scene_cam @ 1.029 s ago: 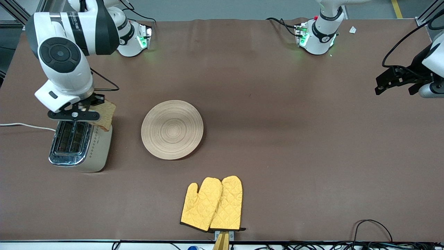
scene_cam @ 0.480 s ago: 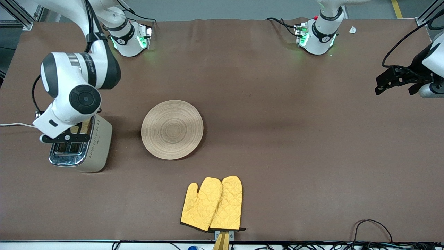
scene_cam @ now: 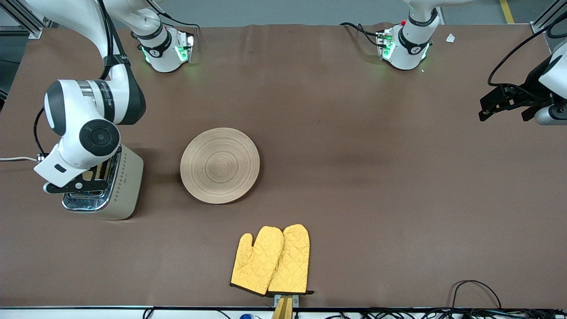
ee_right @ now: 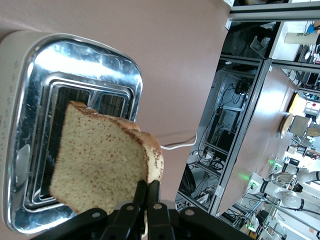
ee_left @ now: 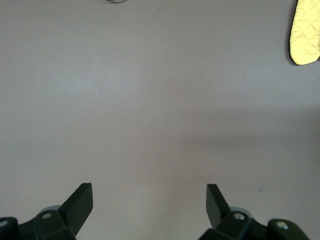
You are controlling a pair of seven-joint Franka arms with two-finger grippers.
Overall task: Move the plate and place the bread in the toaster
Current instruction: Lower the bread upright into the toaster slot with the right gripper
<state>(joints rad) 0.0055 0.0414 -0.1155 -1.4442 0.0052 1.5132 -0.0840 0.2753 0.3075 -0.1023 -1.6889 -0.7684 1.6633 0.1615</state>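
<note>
Looking down through the right wrist view, I see the right gripper (ee_right: 146, 200) with its jaws pinched tight on the crust edge of the bread (ee_right: 102, 167), which hangs just above the chrome top of the toaster (ee_right: 70, 65). The slice sits tilted over the slots, one corner dipping toward an opening; I cannot tell whether it has entered the slot. From the front view, the right gripper (scene_cam: 73, 185) is over the toaster (scene_cam: 124, 186), and the arm's wrist hides most of the bread, with only a sliver of brown showing at the toaster's top. The toaster stands at the right arm's end of the surface (scene_cam: 376, 177), its white cord (scene_cam: 17, 158) running off the edge. The plate (scene_cam: 219, 165) lies flat beside the toaster, toward the middle, with nothing on it. A pair of yellow oven mitts (scene_cam: 271, 260) lies nearer the front camera than the plate. The left gripper (scene_cam: 505, 103) waits over the left arm's end of the surface, jaws spread wide apart with nothing between them, as the left wrist view shows (ee_left: 149, 200).
</note>
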